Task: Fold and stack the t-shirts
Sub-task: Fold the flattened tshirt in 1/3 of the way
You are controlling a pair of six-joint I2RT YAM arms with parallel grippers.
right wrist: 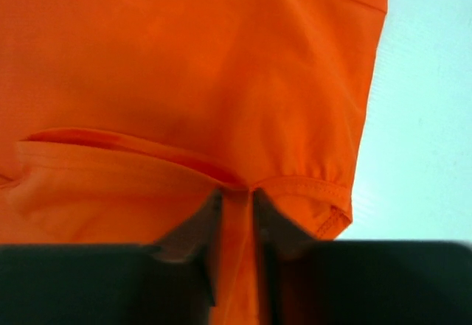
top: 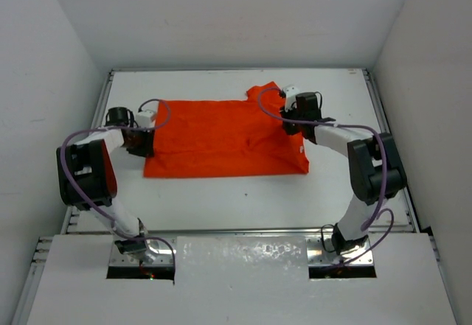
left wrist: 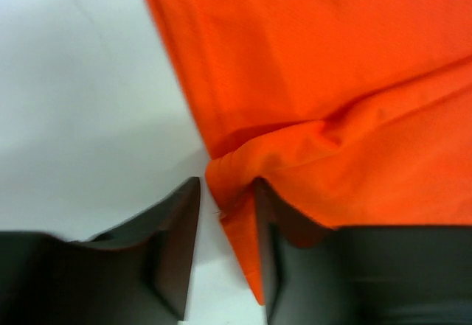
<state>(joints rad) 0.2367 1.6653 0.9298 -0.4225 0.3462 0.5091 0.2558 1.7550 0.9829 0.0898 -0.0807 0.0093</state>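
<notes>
One orange-red t-shirt lies folded in half lengthwise mid-worktop. Right fingers hover slightly open above its right part, cloth showing below the gap. Left fingers stand narrow astride the left hem, bare worktop showing between them: not clamped. Hands over opposite ends suggest a two-handed fold is being set up.
</notes>
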